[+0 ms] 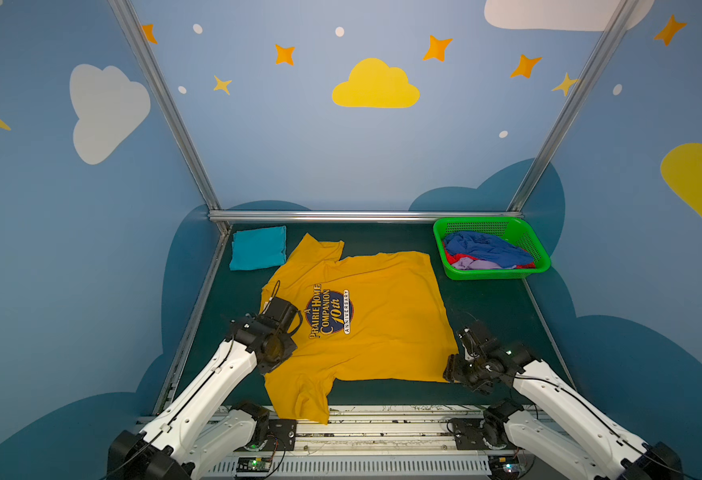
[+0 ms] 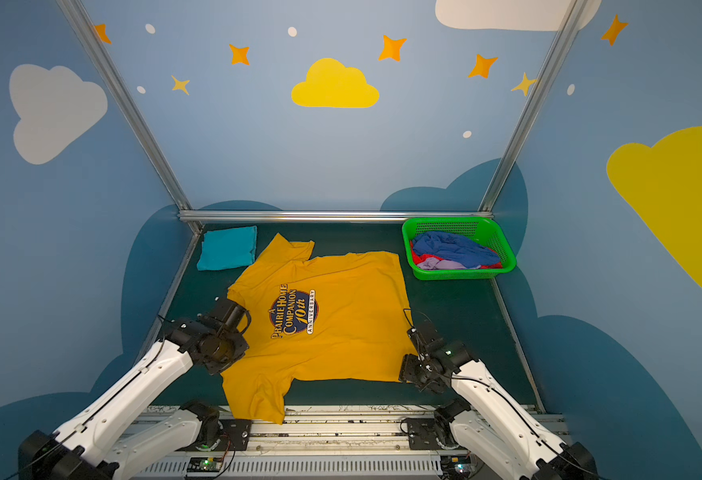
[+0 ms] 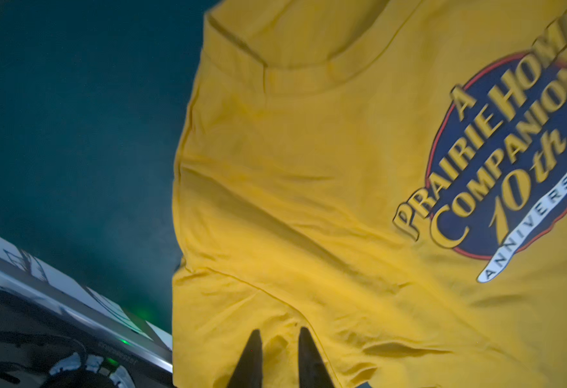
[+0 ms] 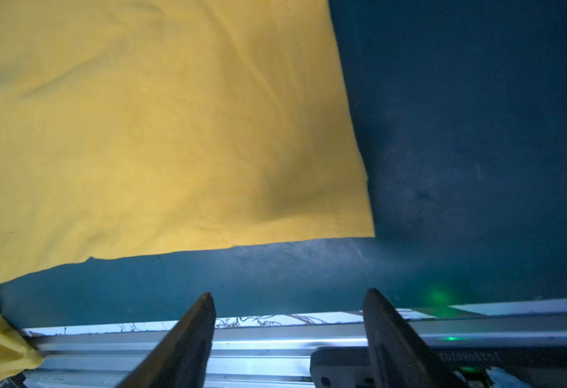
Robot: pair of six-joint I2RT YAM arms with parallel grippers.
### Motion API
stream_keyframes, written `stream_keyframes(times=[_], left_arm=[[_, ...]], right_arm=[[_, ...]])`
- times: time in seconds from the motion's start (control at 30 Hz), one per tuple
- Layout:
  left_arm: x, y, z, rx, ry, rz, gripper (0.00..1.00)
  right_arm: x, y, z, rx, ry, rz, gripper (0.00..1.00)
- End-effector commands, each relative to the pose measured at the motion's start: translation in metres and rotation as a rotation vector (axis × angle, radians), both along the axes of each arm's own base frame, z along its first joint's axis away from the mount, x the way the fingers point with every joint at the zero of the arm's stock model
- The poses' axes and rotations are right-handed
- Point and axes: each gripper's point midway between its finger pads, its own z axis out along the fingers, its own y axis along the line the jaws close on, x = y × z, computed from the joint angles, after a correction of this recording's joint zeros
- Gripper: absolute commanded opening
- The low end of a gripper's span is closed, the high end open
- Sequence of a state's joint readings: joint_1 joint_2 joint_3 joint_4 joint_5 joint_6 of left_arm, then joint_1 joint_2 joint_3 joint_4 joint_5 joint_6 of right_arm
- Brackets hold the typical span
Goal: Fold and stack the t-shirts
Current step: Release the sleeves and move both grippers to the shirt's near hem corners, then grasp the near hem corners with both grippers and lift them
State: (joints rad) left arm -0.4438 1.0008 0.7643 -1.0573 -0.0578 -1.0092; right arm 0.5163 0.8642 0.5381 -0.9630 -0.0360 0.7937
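Observation:
A large mustard-yellow t-shirt [image 1: 382, 316] [image 2: 349, 320] lies spread print-up across the dark table, one sleeve hanging over the front rail. My left gripper [image 1: 273, 361] [image 3: 278, 336] hovers over its near shoulder by the sleeve seam. The fingers [image 3: 253, 356] are close together with nothing between them. My right gripper [image 1: 463, 380] [image 4: 289, 292] hovers open and empty just off the shirt's near hem corner [image 4: 359, 221]. A folded teal t-shirt [image 1: 258, 248] [image 2: 228, 248] lies at the back left. Blue [image 1: 486, 247], red [image 1: 450, 257] and lavender [image 1: 472, 263] t-shirts are bundled in the basket.
The green perforated basket [image 1: 495, 273] [image 2: 461, 274] stands at the back right corner. A metal rail [image 1: 382, 415] [image 4: 275, 339] runs along the table's front edge under both arms. Metal frame bars and painted walls close in the back and sides.

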Motion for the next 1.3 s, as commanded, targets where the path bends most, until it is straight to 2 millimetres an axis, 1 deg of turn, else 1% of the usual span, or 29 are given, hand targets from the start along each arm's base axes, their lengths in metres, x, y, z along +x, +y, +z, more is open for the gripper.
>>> stream_keyframes(times=[0.0,0.03,0.07,0.1,0.17,0.2,0.27,0.37,0.43,0.5,0.57,0.63,0.73,0.77,0.8,0.83,0.93,0.97,1.0,1.03,1.07,1.1,1.17,1.23,1.27], left_arm=[[-0.036,-0.019,-0.010,-0.055,0.133,-0.036,0.44],[-0.046,-0.026,-0.013,-0.062,0.156,-0.059,0.47],[-0.056,-0.031,-0.017,-0.066,0.170,-0.075,0.48],[-0.065,-0.035,-0.020,-0.066,0.180,-0.084,0.46],[-0.082,-0.048,-0.029,-0.078,0.186,-0.112,0.35],[-0.090,-0.054,-0.034,-0.087,0.190,-0.124,0.32],[-0.104,-0.071,-0.046,-0.103,0.195,-0.157,0.30],[-0.118,-0.091,-0.061,-0.078,0.224,-0.229,0.31],[-0.124,-0.093,-0.067,-0.021,0.264,-0.270,0.31],[-0.127,-0.087,-0.070,0.054,0.303,-0.282,0.30],[-0.124,-0.082,-0.072,0.114,0.309,-0.283,0.30],[-0.120,-0.084,-0.075,0.115,0.301,-0.288,0.33],[-0.120,-0.082,-0.081,0.109,0.311,-0.278,0.52],[-0.122,-0.080,-0.083,0.112,0.316,-0.270,0.56],[-0.122,-0.077,-0.083,0.114,0.318,-0.261,0.57],[-0.123,-0.074,-0.085,0.120,0.321,-0.254,0.56],[-0.122,-0.066,-0.084,0.126,0.315,-0.230,0.21],[-0.121,-0.063,-0.082,0.129,0.314,-0.220,0.12],[-0.119,-0.061,-0.080,0.130,0.312,-0.214,0.08],[-0.116,-0.059,-0.076,0.124,0.303,-0.207,0.05],[-0.113,-0.057,-0.071,0.118,0.293,-0.201,0.04],[-0.110,-0.055,-0.065,0.112,0.281,-0.192,0.04],[-0.099,-0.052,-0.051,0.094,0.237,-0.160,0.04],[-0.082,-0.050,-0.030,0.060,0.157,-0.154,0.04],[-0.073,-0.051,-0.021,0.041,0.118,-0.162,0.04]], right_arm=[[0.002,-0.013,-0.003,-0.066,-0.015,-0.065,0.74],[0.006,-0.016,-0.002,-0.076,-0.035,-0.064,0.76],[0.009,-0.016,-0.001,-0.074,-0.052,-0.072,0.77],[0.013,-0.016,0.000,-0.069,-0.072,-0.064,0.78],[0.022,-0.018,0.005,-0.066,-0.105,-0.084,0.80],[0.025,-0.018,0.006,-0.061,-0.113,-0.092,0.80],[0.030,-0.017,0.005,-0.035,-0.107,-0.110,0.80],[0.035,-0.012,0.001,0.014,-0.090,-0.133,0.80],[0.038,-0.009,0.001,0.033,-0.091,-0.138,0.80],[0.042,-0.008,0.003,0.037,-0.098,-0.142,0.80],[0.045,-0.008,0.006,0.038,-0.112,-0.141,0.80],[0.048,-0.007,0.010,0.042,-0.123,-0.139,0.80],[0.050,-0.007,0.012,0.042,-0.131,-0.140,0.80],[0.050,-0.007,0.012,0.042,-0.131,-0.141,0.80],[0.051,-0.007,0.011,0.042,-0.133,-0.141,0.80],[0.052,-0.007,0.011,0.042,-0.136,-0.142,0.80],[0.055,-0.004,0.008,0.054,-0.141,-0.136,0.80],[0.057,-0.003,0.007,0.059,-0.140,-0.136,0.79],[0.058,-0.002,0.006,0.065,-0.140,-0.134,0.74],[0.059,0.000,0.005,0.069,-0.135,-0.135,0.66],[0.058,0.000,0.006,0.074,-0.128,-0.139,0.61],[0.057,0.000,0.005,0.075,-0.119,-0.143,0.59],[0.053,-0.003,0.003,0.056,-0.099,-0.153,0.63],[0.048,-0.009,-0.001,0.026,-0.088,-0.152,0.73],[0.047,-0.011,-0.002,0.017,-0.085,-0.153,0.76]])
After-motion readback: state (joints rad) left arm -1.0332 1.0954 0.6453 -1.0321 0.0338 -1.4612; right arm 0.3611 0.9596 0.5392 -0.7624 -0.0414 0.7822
